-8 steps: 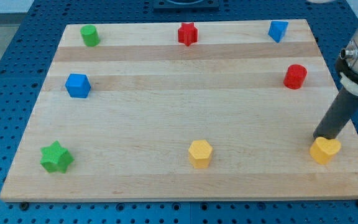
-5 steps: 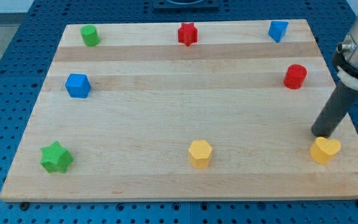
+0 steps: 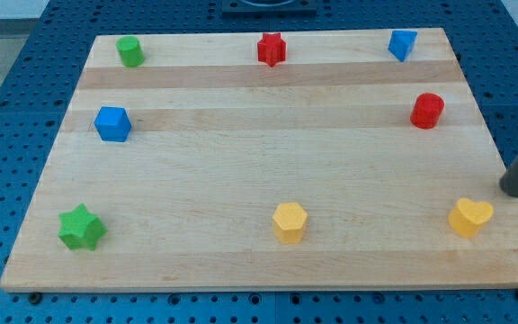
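Note:
My tip [image 3: 514, 190] stands at the view's right edge, at the edge of the wooden board [image 3: 259, 153], with only the lower rod showing. It touches nothing. The nearest block is the yellow heart [image 3: 470, 217], a short way down and to the left of the tip. A red cylinder [image 3: 427, 111] lies higher up on the right side. A yellow hexagon [image 3: 290, 221] sits at bottom centre.
Along the top row stand a green cylinder [image 3: 130, 51], a red star [image 3: 272, 49] and a blue triangular block [image 3: 402, 44]. A blue cube [image 3: 112, 123] is at the left, a green star [image 3: 82, 227] at bottom left. Blue pegboard [image 3: 7, 108] surrounds the board.
The tip has moved away from the yellow heart toward the view's right, to the board's edge. The heart and all other blocks stay where they were.

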Controlling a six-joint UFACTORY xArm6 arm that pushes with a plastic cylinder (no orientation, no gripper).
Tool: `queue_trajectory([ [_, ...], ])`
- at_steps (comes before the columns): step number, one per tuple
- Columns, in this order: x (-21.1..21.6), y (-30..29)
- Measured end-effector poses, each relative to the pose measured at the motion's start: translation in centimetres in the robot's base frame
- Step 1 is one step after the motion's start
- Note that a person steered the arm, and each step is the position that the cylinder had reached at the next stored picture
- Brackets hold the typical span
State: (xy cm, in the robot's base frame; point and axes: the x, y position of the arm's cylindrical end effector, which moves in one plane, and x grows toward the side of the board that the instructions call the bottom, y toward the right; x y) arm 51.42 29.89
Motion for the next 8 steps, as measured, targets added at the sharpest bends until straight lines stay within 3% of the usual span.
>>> queue_trajectory([
  [2,4.2,-0.1],
  [6,3.2,-9.8],
  [8,5.0,-10.6],
])
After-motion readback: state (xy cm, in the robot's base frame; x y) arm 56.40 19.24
